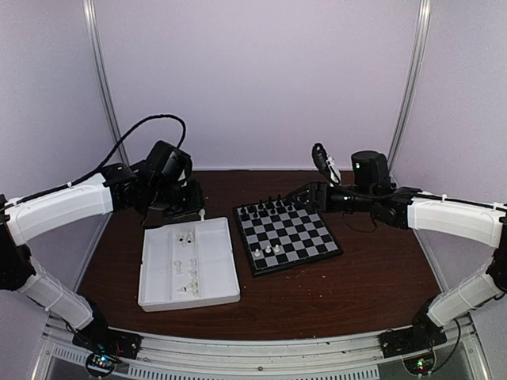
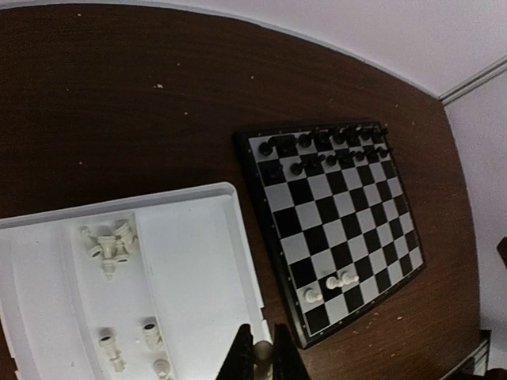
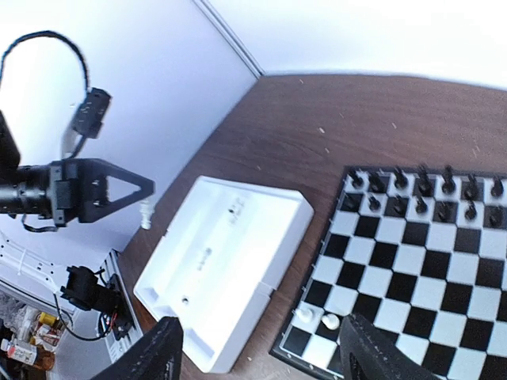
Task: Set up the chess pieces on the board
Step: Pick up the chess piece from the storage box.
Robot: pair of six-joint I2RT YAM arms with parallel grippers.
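Light even and diffuse from above, shadows soft. White tray point(image 2: 198, 261) glares a bit. Wrist views bend at edges; right pincer point(image 3: 261, 324) near lens blurred. Top view soft, grainy.

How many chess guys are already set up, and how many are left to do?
Done: the black pieces fill two rows at the far side of the board, and three white pieces stand near its near edge. In hand: the left gripper is shut on one white piece by the tray; the right gripper is open. Left: most of white's side; loose white chessmen lie in the tray.
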